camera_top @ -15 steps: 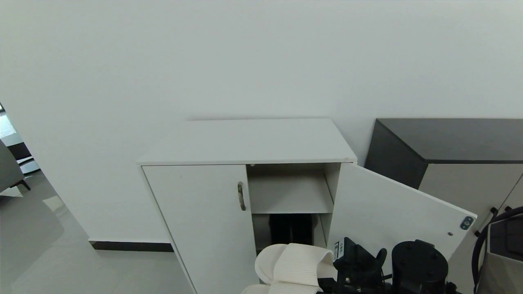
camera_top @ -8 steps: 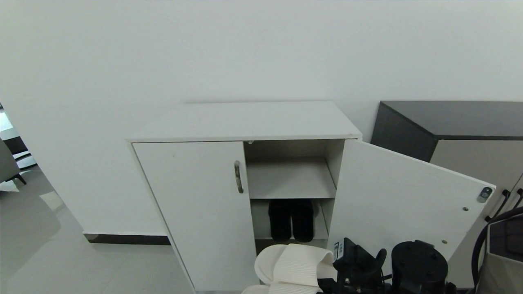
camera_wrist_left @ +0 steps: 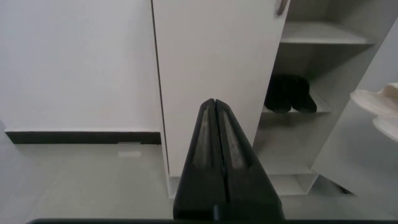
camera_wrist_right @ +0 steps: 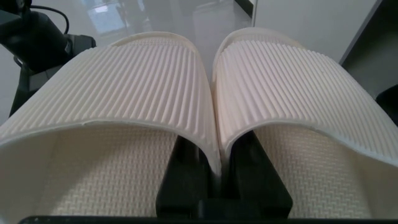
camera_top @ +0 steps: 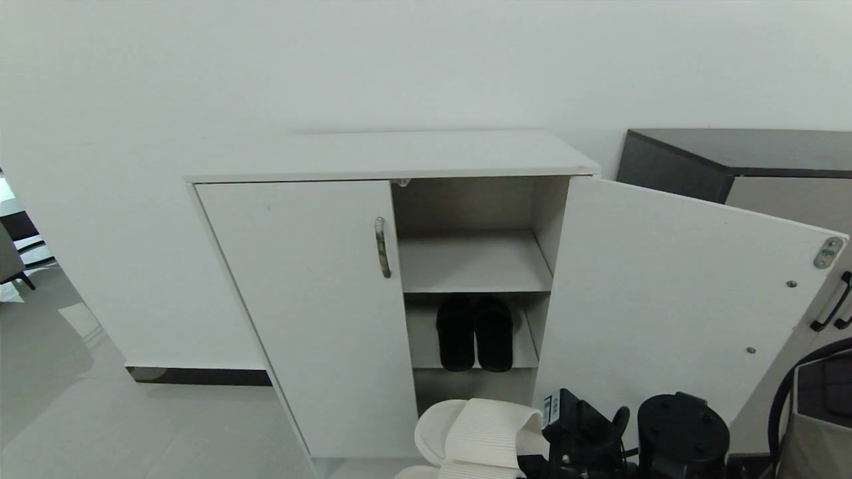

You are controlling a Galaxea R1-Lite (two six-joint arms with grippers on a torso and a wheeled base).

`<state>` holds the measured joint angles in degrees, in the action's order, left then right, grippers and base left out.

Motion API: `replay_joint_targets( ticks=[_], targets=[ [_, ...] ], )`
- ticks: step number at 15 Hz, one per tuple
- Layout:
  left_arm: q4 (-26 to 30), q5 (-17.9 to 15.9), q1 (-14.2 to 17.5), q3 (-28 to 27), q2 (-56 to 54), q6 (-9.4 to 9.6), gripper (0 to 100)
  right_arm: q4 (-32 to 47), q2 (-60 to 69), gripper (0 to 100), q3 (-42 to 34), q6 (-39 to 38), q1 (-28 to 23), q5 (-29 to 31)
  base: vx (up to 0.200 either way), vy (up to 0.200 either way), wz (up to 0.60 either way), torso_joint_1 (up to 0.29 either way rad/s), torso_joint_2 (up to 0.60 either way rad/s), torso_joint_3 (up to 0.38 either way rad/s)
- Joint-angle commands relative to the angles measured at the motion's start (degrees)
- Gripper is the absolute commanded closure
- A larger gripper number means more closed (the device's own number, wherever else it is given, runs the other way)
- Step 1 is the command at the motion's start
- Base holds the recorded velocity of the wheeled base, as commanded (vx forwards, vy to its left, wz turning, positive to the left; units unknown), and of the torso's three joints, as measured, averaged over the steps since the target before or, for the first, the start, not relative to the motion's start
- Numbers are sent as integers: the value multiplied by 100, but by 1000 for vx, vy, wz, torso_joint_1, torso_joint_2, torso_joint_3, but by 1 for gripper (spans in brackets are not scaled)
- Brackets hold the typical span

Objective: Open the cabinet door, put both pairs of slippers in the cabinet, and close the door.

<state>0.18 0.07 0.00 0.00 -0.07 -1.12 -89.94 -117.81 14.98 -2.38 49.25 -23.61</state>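
The white cabinet [camera_top: 399, 156] stands against the wall with its right door [camera_top: 665, 293] swung open and its left door [camera_top: 306, 299] closed. A pair of black slippers [camera_top: 474, 332] lies side by side on the middle shelf, also seen as the black slippers [camera_wrist_left: 291, 93] in the left wrist view. My right gripper [camera_wrist_right: 214, 171] is shut on a pair of ribbed white slippers [camera_wrist_right: 155, 87], pinching their inner walls together. The white slippers [camera_top: 476, 436] hang low in front of the open compartment. My left gripper [camera_wrist_left: 215, 109] is shut and empty, low in front of the closed door.
A dark-topped cabinet [camera_top: 732, 156] stands just right of the open door, with black handles [camera_top: 832, 309] near the door's outer edge. A metal handle [camera_top: 381, 247] sits on the closed door. The upper shelf [camera_top: 472, 263] is bare. Grey floor [camera_top: 133, 426] lies open to the left.
The head camera has moved: the cabinet now sits higher and larger in the picture, and the black slippers' shelf shows in full. The white slippers stay in my right gripper.
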Motion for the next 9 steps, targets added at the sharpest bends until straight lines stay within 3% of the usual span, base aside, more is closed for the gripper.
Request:
replay_joint_targets(
  ticks=[1, 6, 9],
  targets=[
    [-1, 1, 0, 0, 7, -2, 100, -6, -14, 100, -4, 0, 6, -3, 0, 0, 0, -149, 466, 305],
    [-1, 1, 0, 0, 7, -2, 100, -6, -84, 100, -4, 0, 6, -3, 0, 0, 0, -127, 437, 303],
    [-1, 1, 0, 0, 7, -2, 100, -6, -84, 100, -4, 0, 6, -3, 0, 0, 0, -30, 139, 84]
  ],
)
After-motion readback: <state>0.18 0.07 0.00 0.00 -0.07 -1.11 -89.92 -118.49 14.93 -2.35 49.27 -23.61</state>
